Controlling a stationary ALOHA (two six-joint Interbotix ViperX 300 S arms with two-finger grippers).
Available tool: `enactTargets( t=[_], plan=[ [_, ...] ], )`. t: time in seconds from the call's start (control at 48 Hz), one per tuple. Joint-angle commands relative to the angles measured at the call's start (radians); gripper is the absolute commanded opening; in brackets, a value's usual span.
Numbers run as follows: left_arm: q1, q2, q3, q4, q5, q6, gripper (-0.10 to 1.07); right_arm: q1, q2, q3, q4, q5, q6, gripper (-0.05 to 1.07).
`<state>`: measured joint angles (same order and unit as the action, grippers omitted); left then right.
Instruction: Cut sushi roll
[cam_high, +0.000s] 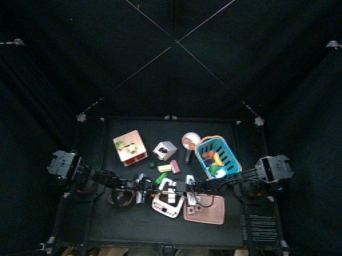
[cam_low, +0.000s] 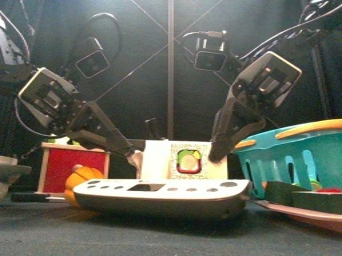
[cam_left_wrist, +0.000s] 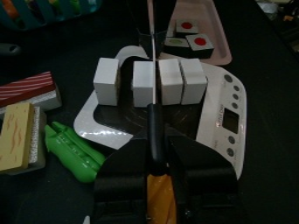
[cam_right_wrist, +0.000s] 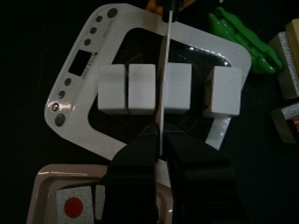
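Note:
The sushi roll (cam_left_wrist: 170, 80) is a row of white blocks lying on a white kitchen scale (cam_left_wrist: 233, 114). One end block (cam_right_wrist: 225, 92) sits a little apart from the others (cam_right_wrist: 142, 87). My left gripper (cam_left_wrist: 156, 162) is shut on the black handle of a knife (cam_left_wrist: 152, 105). Its thin blade crosses the roll between the two middle blocks. In the right wrist view the blade (cam_right_wrist: 170, 52) runs straight into my right gripper (cam_right_wrist: 158, 144), whose jaws are closed on its tip end at the roll's side. In the top view both arms meet over the scale (cam_high: 167, 204).
A pink tray (cam_left_wrist: 193, 17) with cut sushi pieces lies beside the scale. Green pea pods (cam_left_wrist: 70, 153) and flat boxes lie on its other side. A teal basket (cam_high: 218, 157) stands at the back right and a red box (cam_high: 130, 145) at the back left.

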<state>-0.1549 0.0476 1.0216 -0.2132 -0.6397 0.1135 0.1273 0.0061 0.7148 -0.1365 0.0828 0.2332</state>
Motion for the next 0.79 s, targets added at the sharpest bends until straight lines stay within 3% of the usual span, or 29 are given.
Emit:
enactTargets(
  t=[0.0, 0.438, 0.771],
  plan=[
    [0.029, -0.009, -0.018, 0.006, -0.002, 0.002, 0.39, -0.005, -0.029, -0.028, -0.002, -0.005, -0.005, 0.41],
    [0.035, -0.029, -0.018, 0.023, -0.002, 0.0, 0.39, -0.014, -0.032, -0.041, -0.012, -0.002, -0.003, 0.41],
    [0.014, -0.101, -0.041, 0.06, -0.002, 0.0, 0.39, -0.008, -0.132, -0.052, -0.058, 0.034, -0.005, 0.41]
  ],
)
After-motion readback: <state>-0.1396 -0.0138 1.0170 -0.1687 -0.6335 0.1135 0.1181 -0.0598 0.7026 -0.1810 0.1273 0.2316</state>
